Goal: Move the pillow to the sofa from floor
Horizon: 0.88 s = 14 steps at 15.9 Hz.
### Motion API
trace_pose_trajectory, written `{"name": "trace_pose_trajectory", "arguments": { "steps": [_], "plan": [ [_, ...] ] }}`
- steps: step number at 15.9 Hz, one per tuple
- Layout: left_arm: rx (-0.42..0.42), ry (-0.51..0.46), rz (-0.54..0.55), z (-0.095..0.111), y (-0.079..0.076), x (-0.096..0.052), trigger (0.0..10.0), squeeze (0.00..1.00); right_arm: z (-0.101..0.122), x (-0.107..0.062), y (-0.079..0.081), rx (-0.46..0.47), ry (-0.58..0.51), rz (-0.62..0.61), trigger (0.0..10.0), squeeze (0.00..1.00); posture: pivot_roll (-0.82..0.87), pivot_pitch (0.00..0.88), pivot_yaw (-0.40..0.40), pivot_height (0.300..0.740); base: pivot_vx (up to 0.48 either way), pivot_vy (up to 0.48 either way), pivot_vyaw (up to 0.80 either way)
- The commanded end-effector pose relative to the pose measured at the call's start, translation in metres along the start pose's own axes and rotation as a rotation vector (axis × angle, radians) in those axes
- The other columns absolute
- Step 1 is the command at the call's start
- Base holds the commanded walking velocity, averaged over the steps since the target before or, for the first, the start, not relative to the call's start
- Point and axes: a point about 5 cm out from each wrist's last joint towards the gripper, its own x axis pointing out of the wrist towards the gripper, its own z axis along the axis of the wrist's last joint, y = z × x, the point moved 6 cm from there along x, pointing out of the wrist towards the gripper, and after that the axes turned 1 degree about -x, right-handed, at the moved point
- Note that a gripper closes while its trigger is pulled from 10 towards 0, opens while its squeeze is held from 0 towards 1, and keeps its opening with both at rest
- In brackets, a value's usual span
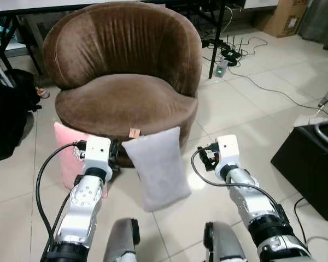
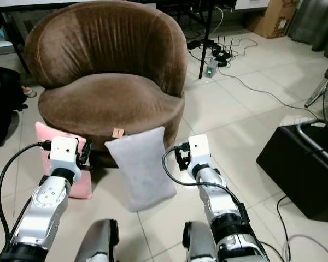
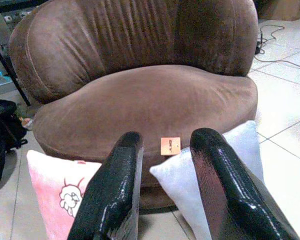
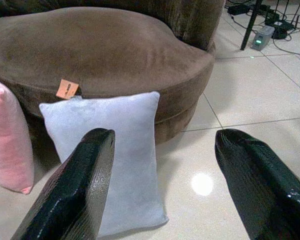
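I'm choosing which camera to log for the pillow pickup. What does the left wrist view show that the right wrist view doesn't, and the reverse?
Left wrist view alone: the upper part of the sofa's backrest, a drawing on the pink pillow, and the left gripper, fingers apart.

Right wrist view alone: the grey pillow's bottom edge resting on the floor, the power strip and cables, and the right gripper, wide open.

Both: the brown seat cushion, its orange tag, and both pillows leaning against the sofa base.
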Motion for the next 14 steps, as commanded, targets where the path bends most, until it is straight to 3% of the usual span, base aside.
{"name": "trace_pose_trajectory", "arguments": {
  "steps": [1, 4, 14],
  "plan": [
    [0.007, -0.015, -0.003, 0.0046, 0.0004, 0.0011, 10.0, 0.0, 0.0025, -0.0008, -0.0018, -0.001, -0.009, -0.011, 10.0, 0.0, 0.02, 0.0, 0.009, 0.555, 0.0, 0.0, 0.0],
    [0.003, -0.02, -0.009, 0.0058, -0.0016, 0.0006, 10.0, 0.0, 0.0038, -0.0007, -0.002, -0.003, -0.014, -0.013, 10.0, 0.0, 0.02, 0.0, 0.009, 0.555, 0.0, 0.0, 0.0],
    [0.001, -0.022, -0.01, 0.0064, -0.0004, 0.0005, 10.0, 0.0, 0.0049, 0.0005, -0.0011, -0.003, -0.014, -0.015, 10.0, 0.0, 0.03, 0.0, 0.009, 0.555, 0.307, 0.0, 0.0]
  ]
}}
